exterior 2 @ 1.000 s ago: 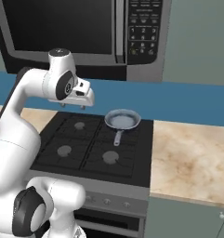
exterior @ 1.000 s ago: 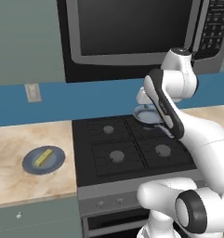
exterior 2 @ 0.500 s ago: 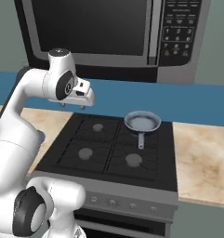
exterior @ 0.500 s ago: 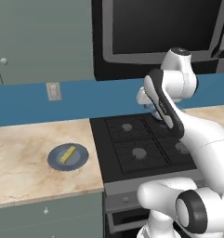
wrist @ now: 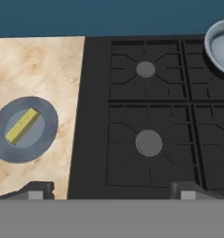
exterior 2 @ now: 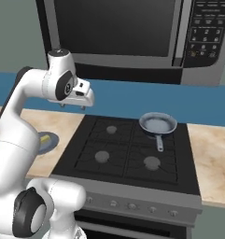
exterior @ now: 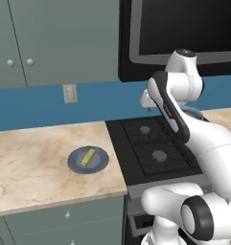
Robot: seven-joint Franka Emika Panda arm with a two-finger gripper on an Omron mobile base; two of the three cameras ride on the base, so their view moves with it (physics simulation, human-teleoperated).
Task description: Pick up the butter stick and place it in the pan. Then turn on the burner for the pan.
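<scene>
The butter stick (wrist: 23, 125) is a pale-yellow bar lying on a flat dark blue-grey plate (wrist: 41, 139) on the marble counter left of the stove; it also shows as the butter stick (exterior: 88, 158) in the left base view. The grey-blue pan (exterior 2: 158, 123) sits on the stove's rear right burner, handle toward the front, and covers that burner's cap. Its rim, the pan (wrist: 220, 46), reaches into the hand view's top right corner. My gripper (exterior 2: 73, 105) hangs high over the stove's rear left part, open and empty, fingertips (wrist: 36, 189) wide apart.
Three burner caps are uncovered, among them the rear left burner (exterior 2: 112, 130) and front left burner (exterior 2: 101, 156). A row of knobs (exterior 2: 114, 203) lines the stove's front panel. A microwave (exterior 2: 132, 32) hangs above the stove. An outlet (exterior: 69, 94) is on the blue wall.
The whole scene has slid to the right in both base views, so the base has driven left. The plate with the butter now lies closer to me. The arm's pose looks unchanged.
</scene>
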